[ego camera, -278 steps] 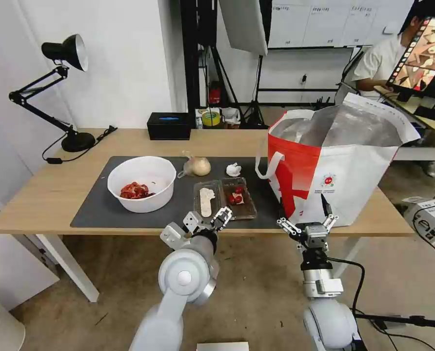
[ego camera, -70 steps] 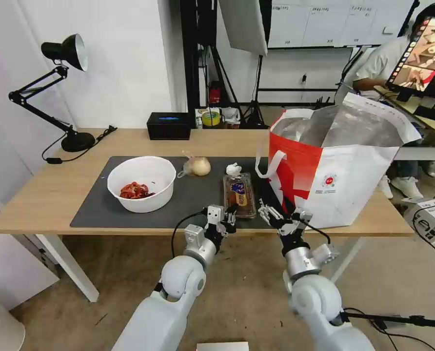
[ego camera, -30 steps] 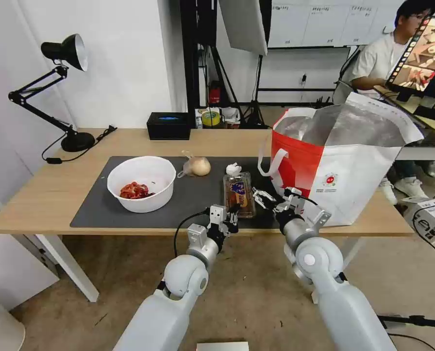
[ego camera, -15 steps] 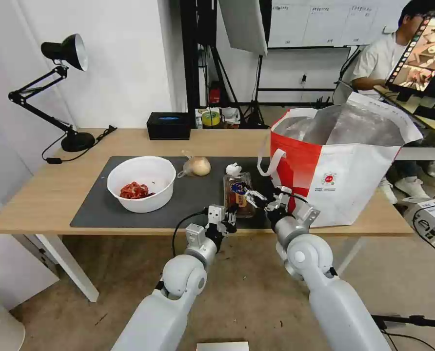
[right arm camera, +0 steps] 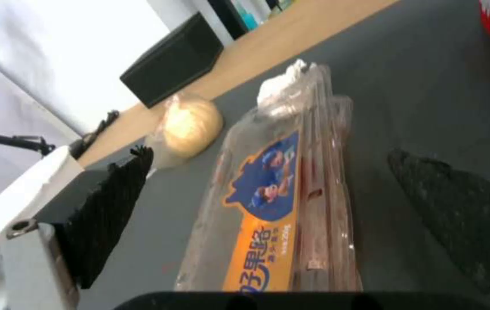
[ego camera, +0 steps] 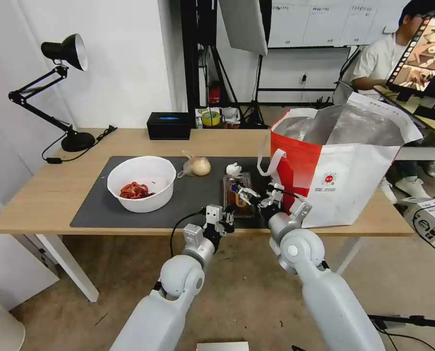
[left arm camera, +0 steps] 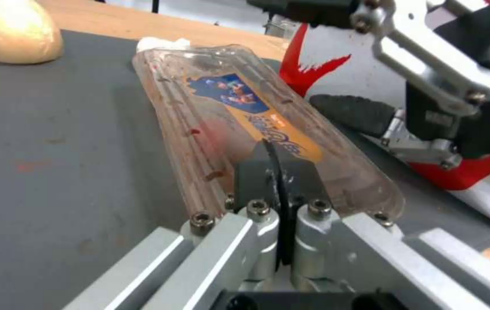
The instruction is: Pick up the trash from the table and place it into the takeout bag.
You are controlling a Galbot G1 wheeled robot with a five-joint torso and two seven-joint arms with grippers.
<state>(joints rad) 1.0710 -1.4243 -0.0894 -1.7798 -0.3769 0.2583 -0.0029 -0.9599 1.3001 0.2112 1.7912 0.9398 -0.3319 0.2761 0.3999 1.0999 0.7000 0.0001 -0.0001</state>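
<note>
The right claw [ego camera: 256, 194] had moved in from beside the takeout bag [ego camera: 344, 170], its fingers spread either side of the closed clear plastic box [ego camera: 238, 194], ribbed and glossy with a blue-orange label. The left claw [ego camera: 226, 218] sat clenched at the box's near end on the grey mat. Beyond lay crumpled tissue [ego camera: 233, 168], a bagged yellowish lump [ego camera: 197, 166] and a white round bowl [ego camera: 141, 183].

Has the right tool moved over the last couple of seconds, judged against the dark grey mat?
Yes. The right tool has travelled from the mat's front right corner inward and leftward; its open fingers now straddle the closed clear plastic hinged box.
</note>
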